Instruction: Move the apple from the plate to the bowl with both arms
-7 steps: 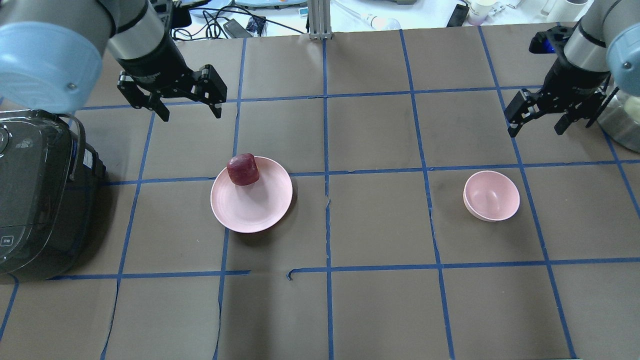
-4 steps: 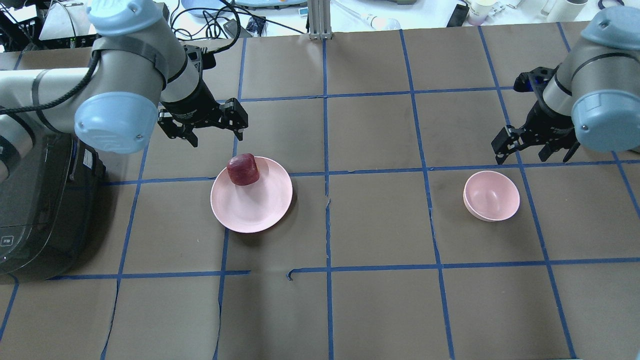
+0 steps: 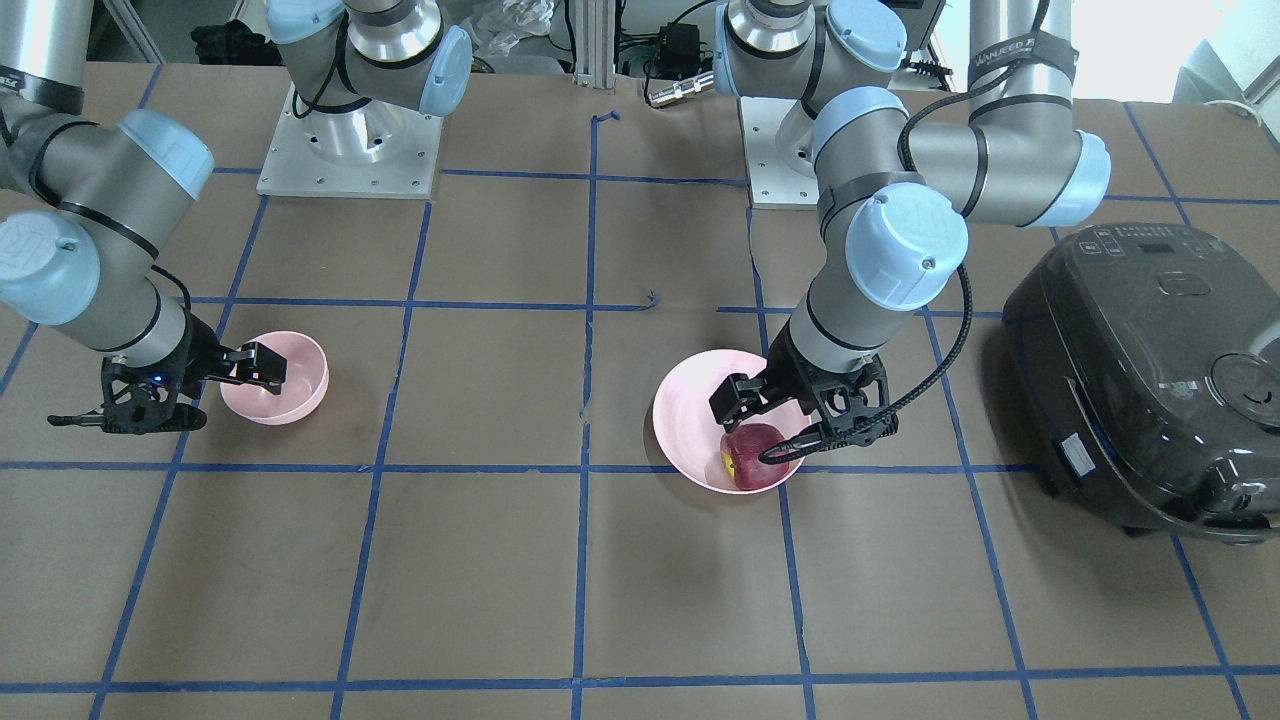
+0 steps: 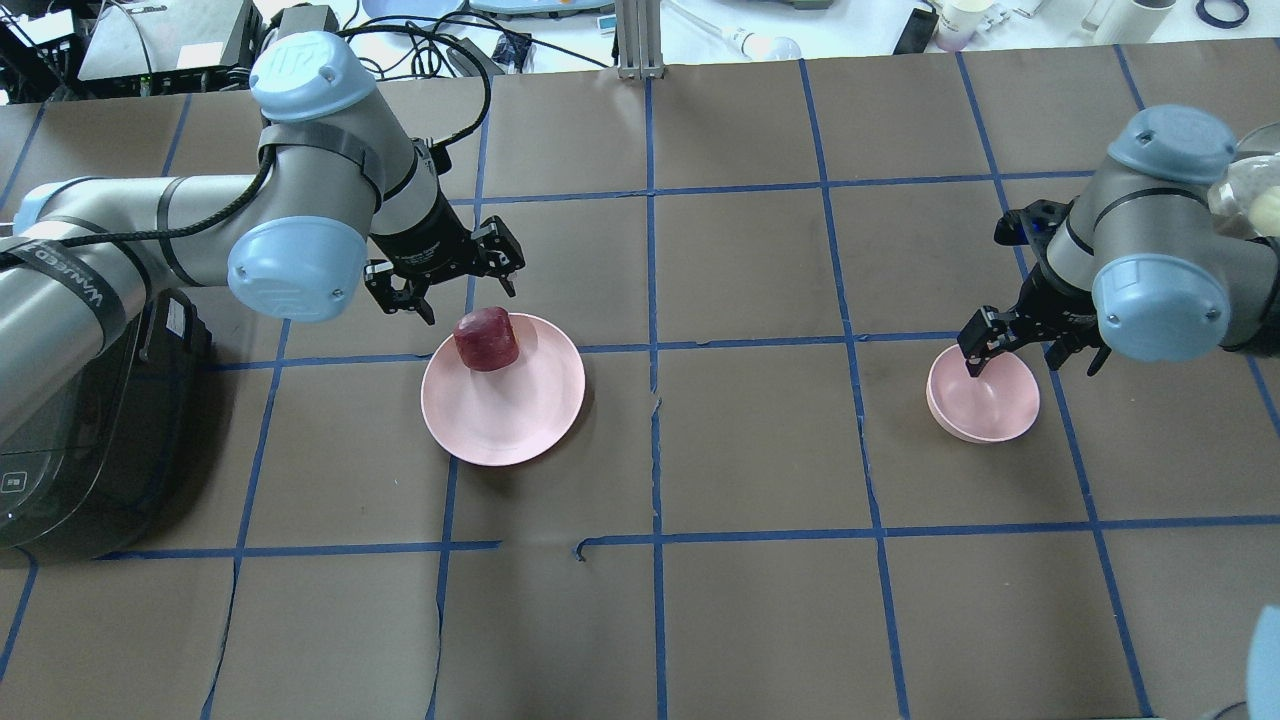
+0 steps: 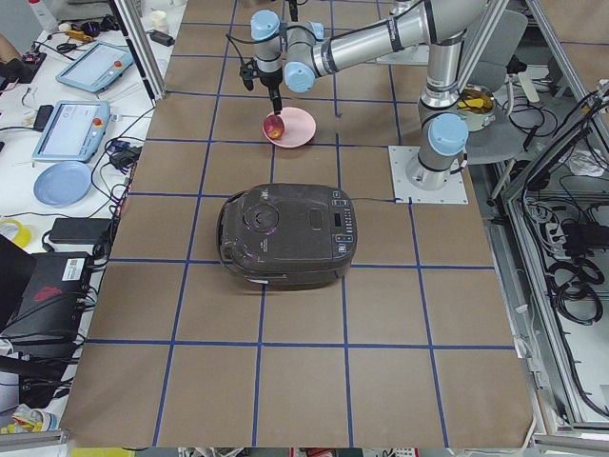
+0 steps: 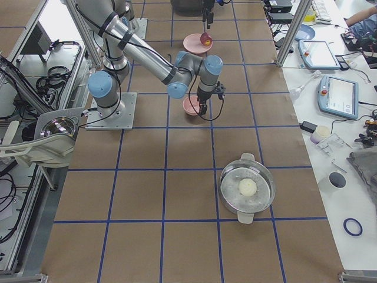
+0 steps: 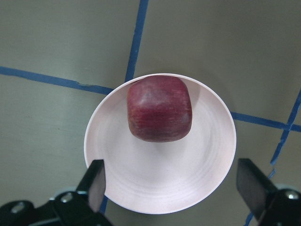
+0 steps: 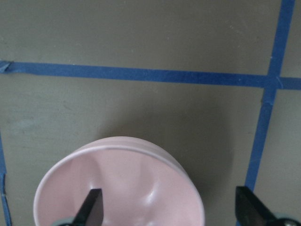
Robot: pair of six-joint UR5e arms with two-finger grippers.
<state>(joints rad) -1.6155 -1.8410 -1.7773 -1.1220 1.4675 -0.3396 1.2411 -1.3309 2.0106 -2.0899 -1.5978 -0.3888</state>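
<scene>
A dark red, blocky apple (image 4: pixel 486 339) sits on a wide, shallow pale pink plate (image 4: pixel 520 420), close to the part of the rim farthest from the robot. The front-facing view shows a yellowish patch on the side of the apple turned away from the robot. The left gripper (image 4: pixel 468 302) hovers over that end of the plate, pointing down, with its two black fingers spread wide apart. In the left wrist view the fingers frame the plate from either side, the apple lies between and ahead of them, and nothing is held or touched. Well apart from the plate, toward the robot's right, stands a small, deep pale pink bowl (image 4: pixel 985 400) with nothing in it. The right gripper (image 4: pixel 1032 368) hangs low over the bowl, its fingers also spread wide. One fingertip is over the bowl's inside near the rim and the other is out past the rim over the table; whether either touches the bowl cannot be told. Both dishes rest on a table (image 4: pixel 760 450) covered in brown paper and marked into squares with blue tape (image 4: pixel 655 470). A large dark electric cooker (image 4: pixel 70 430) sits on the table beside the left arm, and a lidded metal pot (image 6: pixel 247 187) stands toward the end on the robot's right.
</scene>
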